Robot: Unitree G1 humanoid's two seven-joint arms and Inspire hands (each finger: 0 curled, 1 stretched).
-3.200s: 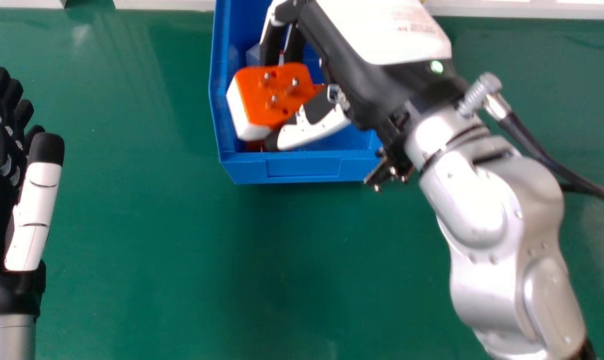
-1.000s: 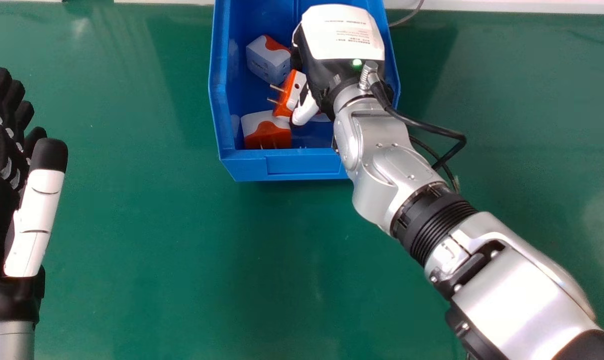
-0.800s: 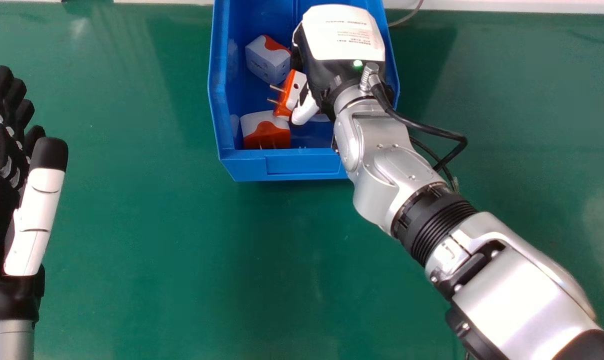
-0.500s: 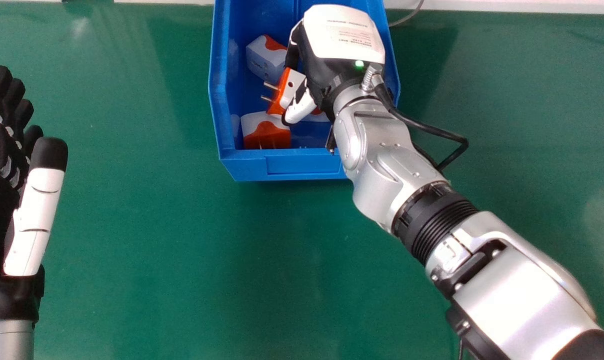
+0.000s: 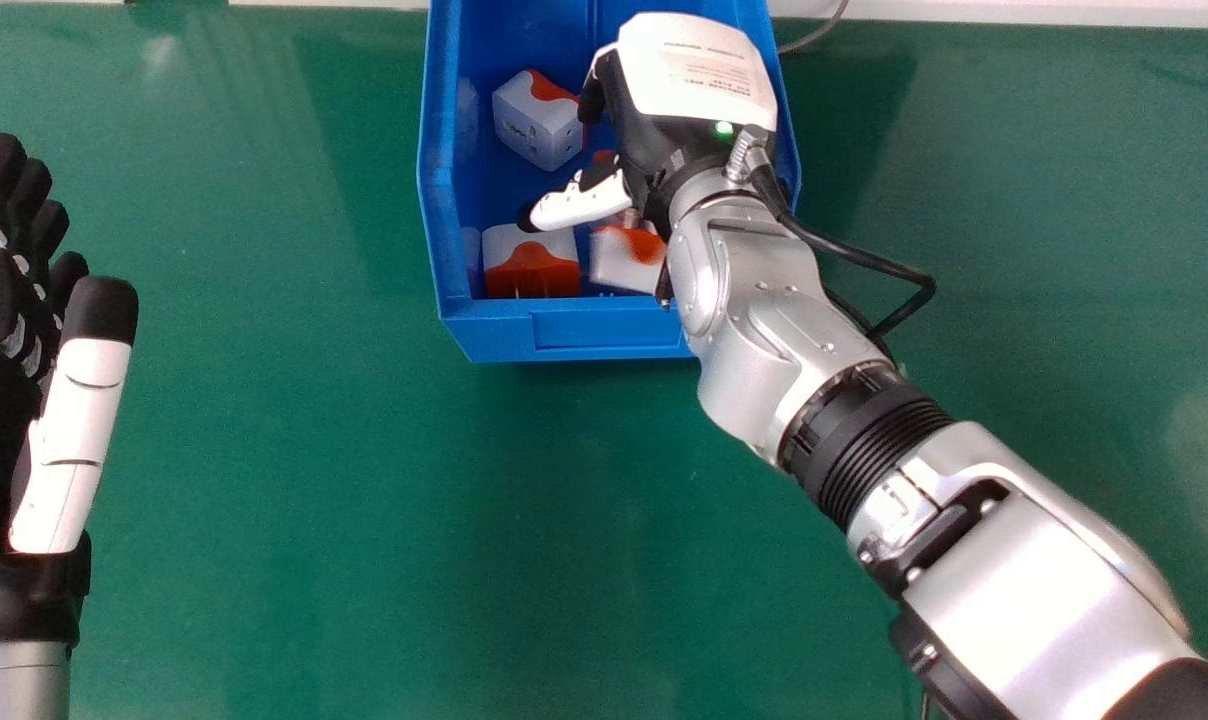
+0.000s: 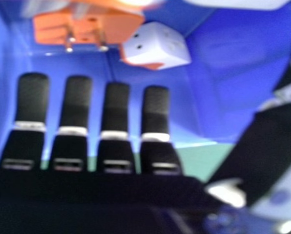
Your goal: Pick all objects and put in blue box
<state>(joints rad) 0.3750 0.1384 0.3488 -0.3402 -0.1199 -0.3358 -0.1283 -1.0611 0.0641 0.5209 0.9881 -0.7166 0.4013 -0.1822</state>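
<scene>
Left of the blue plastic box point(image 5: 604, 330), the left hand point(image 5: 72, 430) has straight fingers. In the box's near left corner sits a boxy white-and-orange plastic plug adapter point(image 5: 531, 270), by the right hand's point(image 5: 684, 100) thumb tip; farther back, a whitish cube-shaped adapter with an orange patch point(image 5: 536, 125). A blurred white-and-orange adapter point(image 5: 624, 262) lies near the front wall, beside the right hand, whose fingers and thumb are spread apart.
</scene>
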